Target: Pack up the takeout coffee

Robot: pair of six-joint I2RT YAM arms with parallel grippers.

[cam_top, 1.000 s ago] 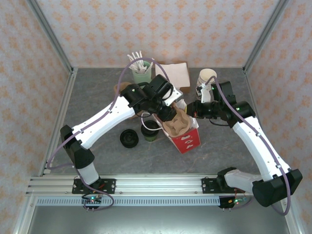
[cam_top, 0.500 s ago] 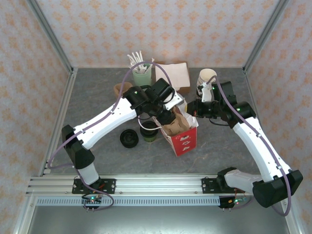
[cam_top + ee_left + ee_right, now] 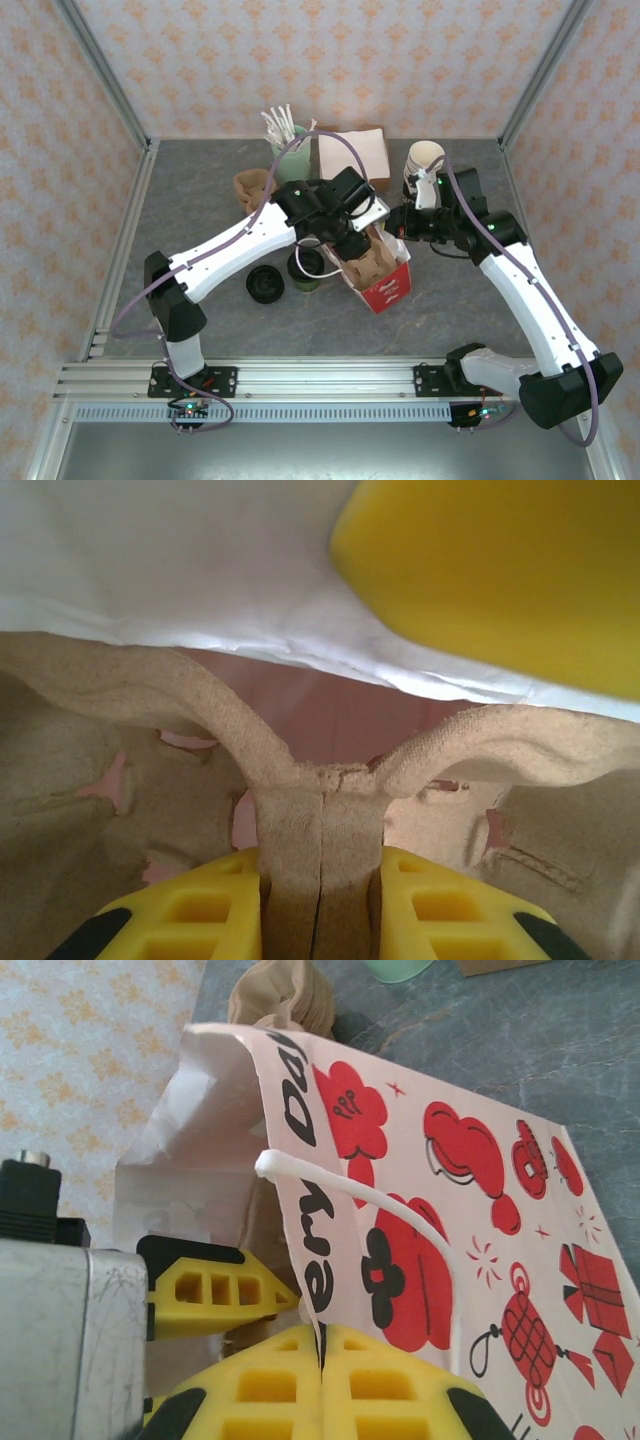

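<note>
Inside the printed paper bag (image 3: 420, 1180), left gripper (image 3: 322, 890) clamps pulp cup carrier (image 3: 130, 700) by its ridge, right gripper (image 3: 320, 1360) pinches bag's rim, olive cup (image 3: 304, 270) just beside.

The right gripper (image 3: 322, 1355) pinches the rim of a paper bag (image 3: 450, 1190) between its closed yellow fingers; the bag is printed with red figures, its white cord handle (image 3: 400, 1210) looping over the grey table (image 3: 560, 1050)

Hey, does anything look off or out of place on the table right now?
The coffee cup stands uncovered; its black lid lies on the table beside it instead of on top. Nothing looks spilled or torn.
</note>
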